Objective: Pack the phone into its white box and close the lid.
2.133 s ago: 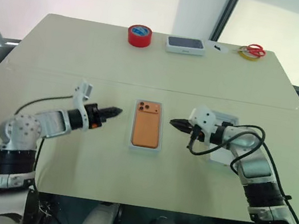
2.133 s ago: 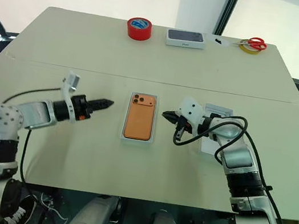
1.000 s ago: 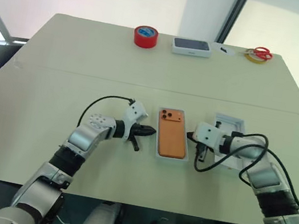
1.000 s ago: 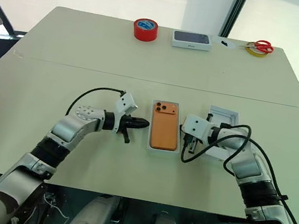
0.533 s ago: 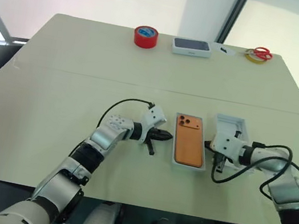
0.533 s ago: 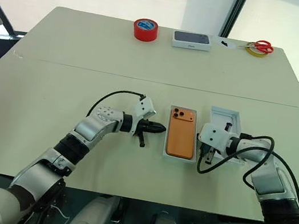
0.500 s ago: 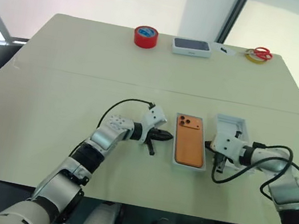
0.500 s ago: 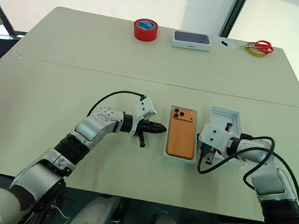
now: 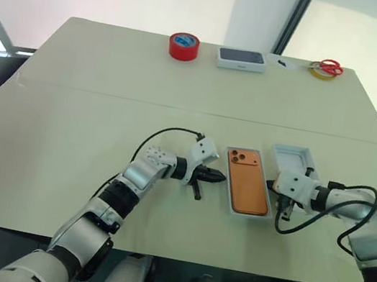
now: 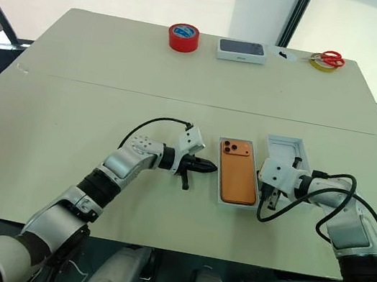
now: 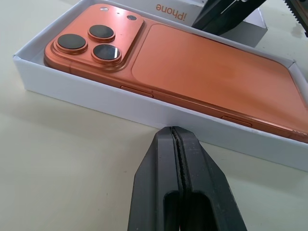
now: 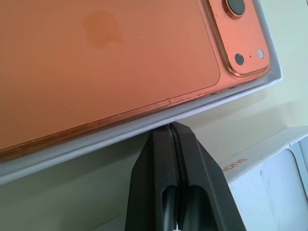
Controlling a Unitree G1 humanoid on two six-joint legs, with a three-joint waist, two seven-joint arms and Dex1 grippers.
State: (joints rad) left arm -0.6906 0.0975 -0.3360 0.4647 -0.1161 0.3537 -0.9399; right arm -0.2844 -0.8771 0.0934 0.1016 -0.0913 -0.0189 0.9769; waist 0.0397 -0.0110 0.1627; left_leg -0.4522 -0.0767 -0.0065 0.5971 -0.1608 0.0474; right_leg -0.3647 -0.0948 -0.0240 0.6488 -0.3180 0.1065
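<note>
Orange smartphone (image 9: 249,191), rounded corners, back up with its three dark lenses at the far corner, lies seated in the shallow white cardboard box base (image 9: 233,209) on the beige tabletop (image 9: 69,113).

Head views: box and phone together now sit further toward the robot's right than a second ago, just beside the shallow white cardboard lid (image 9: 293,159), which lies open side up. Both arms have shifted rightward with them. Left pincer (image 9: 219,178), closed to a point, sits at the box's left wall; right pincer (image 10: 263,186), also closed, sits at its right wall. Judgement: packing looks done, the base has been nudged toward the lid, and only the closing remains. Far edge of the tabletop carries a red tape roll (image 9: 180,44), a sealed white box with a dark phone picture (image 9: 241,59) and red-handled scissors (image 9: 322,64), all well apart from the work.

Left wrist view: shut black fingertips (image 11: 175,139) touch, or nearly touch, the box's long wall; phone sits about flush inside, side buttons showing, detail the head views lack. Orange lettering on the lid's side shows behind.

Right wrist view: closed tips (image 12: 171,134) are right at the opposite wall near the lens corner; contact cannot be confirmed.
</note>
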